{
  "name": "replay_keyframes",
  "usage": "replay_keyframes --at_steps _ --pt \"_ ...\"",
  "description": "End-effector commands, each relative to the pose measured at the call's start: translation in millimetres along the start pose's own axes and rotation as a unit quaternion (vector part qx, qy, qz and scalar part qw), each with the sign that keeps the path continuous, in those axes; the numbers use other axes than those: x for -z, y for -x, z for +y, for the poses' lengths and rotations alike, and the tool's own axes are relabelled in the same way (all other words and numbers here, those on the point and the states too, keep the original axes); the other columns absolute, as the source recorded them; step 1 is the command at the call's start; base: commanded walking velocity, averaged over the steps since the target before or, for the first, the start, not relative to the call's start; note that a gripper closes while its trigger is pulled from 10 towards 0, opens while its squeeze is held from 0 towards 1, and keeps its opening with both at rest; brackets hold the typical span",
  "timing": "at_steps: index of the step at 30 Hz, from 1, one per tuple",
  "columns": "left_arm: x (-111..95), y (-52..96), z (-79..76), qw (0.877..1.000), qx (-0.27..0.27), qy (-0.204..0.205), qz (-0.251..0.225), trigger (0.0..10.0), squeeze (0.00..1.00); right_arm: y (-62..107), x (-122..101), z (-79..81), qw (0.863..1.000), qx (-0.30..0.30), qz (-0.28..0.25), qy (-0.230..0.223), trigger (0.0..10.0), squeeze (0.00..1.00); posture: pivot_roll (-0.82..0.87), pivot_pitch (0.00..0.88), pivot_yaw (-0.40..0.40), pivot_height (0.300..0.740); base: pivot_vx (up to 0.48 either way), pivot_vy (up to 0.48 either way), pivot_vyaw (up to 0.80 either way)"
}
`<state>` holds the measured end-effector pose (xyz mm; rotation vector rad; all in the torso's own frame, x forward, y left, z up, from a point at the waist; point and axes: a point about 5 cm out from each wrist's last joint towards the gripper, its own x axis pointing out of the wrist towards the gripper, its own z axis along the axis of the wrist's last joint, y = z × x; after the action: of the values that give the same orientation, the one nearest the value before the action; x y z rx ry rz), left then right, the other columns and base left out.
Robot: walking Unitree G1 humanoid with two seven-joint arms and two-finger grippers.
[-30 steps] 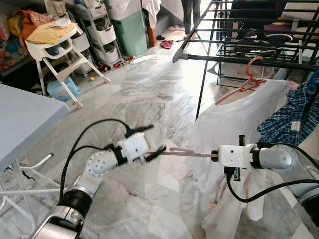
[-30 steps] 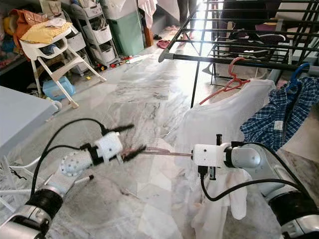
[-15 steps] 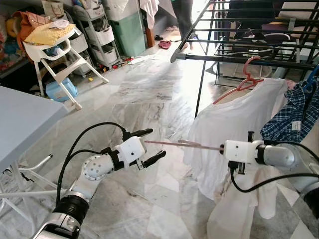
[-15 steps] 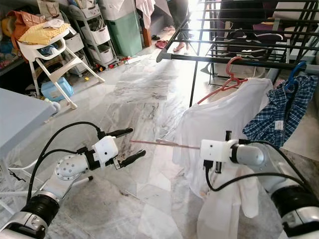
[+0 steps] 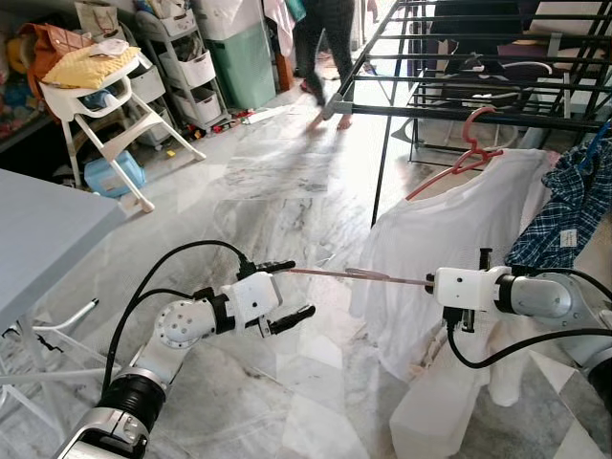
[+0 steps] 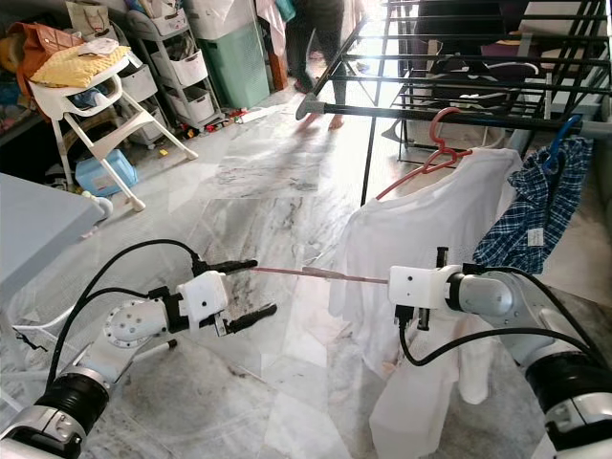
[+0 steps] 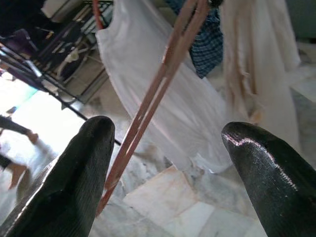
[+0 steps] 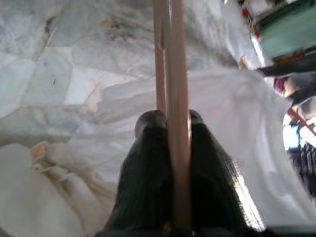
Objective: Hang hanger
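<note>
A thin pink hanger [image 5: 359,275] is held level above the marble floor. My right gripper [image 5: 430,282] is shut on one end of it; in the right wrist view its fingers [image 8: 148,158] pinch the pink hanger [image 8: 170,59]. The hanger's free end reaches my left gripper [image 5: 299,287], which is open. In the left wrist view the pink hanger [image 7: 163,74] runs close beside one finger [image 7: 84,173], and the other finger stands well apart. A black drying rack [image 5: 459,113] stands beyond at the right.
On the rack hang a white shirt [image 5: 449,229] on a red hanger [image 5: 473,153] and a plaid shirt [image 5: 564,206]. A person [image 5: 320,48] walks at the back. A high chair [image 5: 100,86] and a grey table [image 5: 48,229] stand at left.
My left gripper, at the hanger's tip a second ago, now stands open. The right arm has raised the hanger slightly. The person at the back is now walking.
</note>
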<state>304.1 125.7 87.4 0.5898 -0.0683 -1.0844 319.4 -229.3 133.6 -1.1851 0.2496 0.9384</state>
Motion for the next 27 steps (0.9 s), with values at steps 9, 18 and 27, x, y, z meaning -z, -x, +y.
replay_keyframes --at_steps 9,18,27 --pt "2.1 -2.6 2.5 1.0 0.02 0.002 0.014 4.7 0.0 1.8 -28.1 4.5 0.995 -0.054 -0.073 0.038 10.0 0.0 -0.15 0.031 0.173 0.74 0.0 0.0 0.0" --pt "5.5 -3.6 -12.6 0.997 0.043 0.059 -0.004 0.0 0.0 3.1 -30.1 4.3 0.994 -0.069 -0.078 0.042 10.0 0.0 -0.16 0.041 0.152 0.74 0.0 0.0 0.0" --pt "7.9 -5.1 -29.0 0.991 0.097 0.096 -0.013 0.0 0.0 2.6 -31.8 6.5 0.992 -0.082 -0.081 0.045 10.0 0.0 -0.16 0.049 0.147 0.74 0.0 0.0 0.0"
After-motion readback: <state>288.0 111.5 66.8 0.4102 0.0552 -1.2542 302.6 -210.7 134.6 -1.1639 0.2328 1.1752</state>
